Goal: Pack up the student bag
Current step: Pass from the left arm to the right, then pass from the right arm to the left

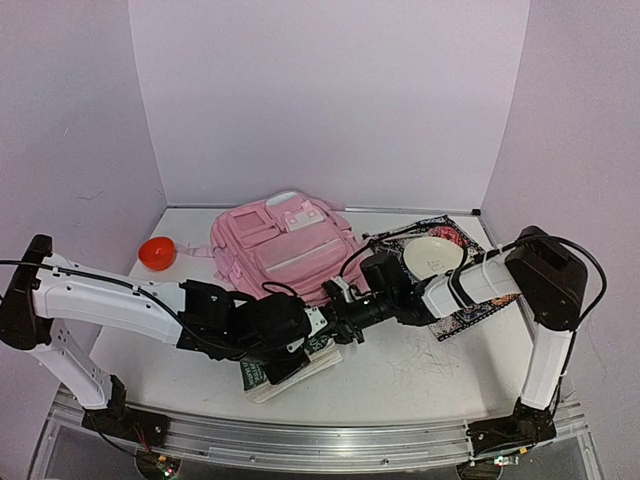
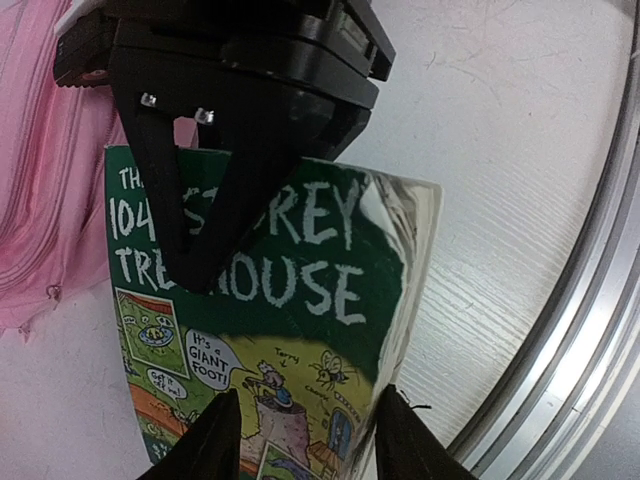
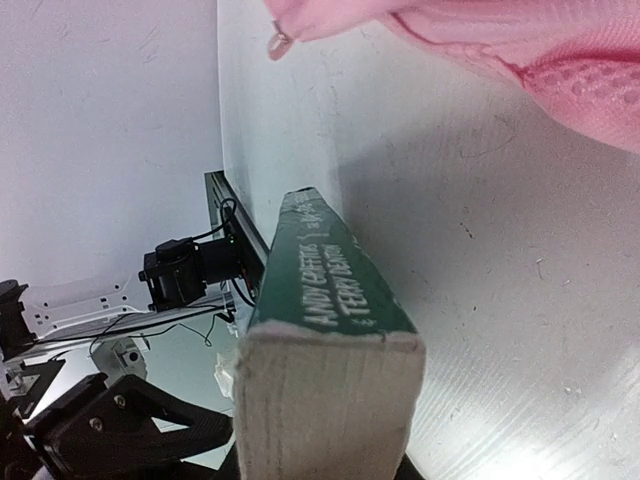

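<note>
White table (image 1: 420, 370), lilac walls, and the student bag (image 1: 285, 250) lies at the back centre, behind both arms. Up front it looks like a handover: the right gripper (image 2: 205, 250) is clamped on a green book (image 2: 300, 260), while the left gripper (image 2: 308, 400) has its fingers apart. Next, I'd say, the right arm must swing that book to the bag's opening.

White table (image 1: 400, 390) and what it carries
A pink backpack (image 1: 285, 250) lies at the back centre, with a red bowl (image 1: 157, 253) well to its left. A patterned cloth (image 1: 462, 320) (a white plate (image 1: 432, 256) rests on it) lies to its right, and a green book (image 1: 290, 370) sits near the front edge
</note>
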Controlling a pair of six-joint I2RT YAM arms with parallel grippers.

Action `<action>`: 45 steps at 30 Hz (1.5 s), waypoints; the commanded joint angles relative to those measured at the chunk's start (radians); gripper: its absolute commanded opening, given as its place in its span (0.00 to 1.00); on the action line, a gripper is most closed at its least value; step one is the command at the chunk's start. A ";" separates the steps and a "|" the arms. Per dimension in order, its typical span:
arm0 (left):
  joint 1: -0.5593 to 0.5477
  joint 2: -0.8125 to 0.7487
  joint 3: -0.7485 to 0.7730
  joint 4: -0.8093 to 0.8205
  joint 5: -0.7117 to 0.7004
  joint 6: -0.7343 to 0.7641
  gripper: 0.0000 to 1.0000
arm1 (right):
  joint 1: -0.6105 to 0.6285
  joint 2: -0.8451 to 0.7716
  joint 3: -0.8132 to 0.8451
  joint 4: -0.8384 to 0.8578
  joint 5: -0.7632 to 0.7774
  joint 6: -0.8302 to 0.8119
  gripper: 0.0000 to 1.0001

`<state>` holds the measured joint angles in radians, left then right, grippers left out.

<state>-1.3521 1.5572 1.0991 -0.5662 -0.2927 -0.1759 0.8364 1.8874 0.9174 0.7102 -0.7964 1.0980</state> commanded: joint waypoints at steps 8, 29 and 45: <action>0.215 -0.158 0.093 0.022 0.147 0.118 0.93 | -0.100 -0.179 0.140 -0.269 -0.058 -0.275 0.00; 0.673 -0.012 0.326 0.026 0.726 0.239 1.00 | -0.174 -0.180 0.435 -0.599 -0.155 -0.670 0.00; 0.674 0.106 0.398 -0.056 1.049 0.346 0.99 | -0.182 -0.217 0.508 -0.679 -0.181 -1.050 0.00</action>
<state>-0.6777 1.6405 1.4314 -0.5846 0.6570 0.1139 0.6559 1.7586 1.3720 0.0233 -0.8877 0.2017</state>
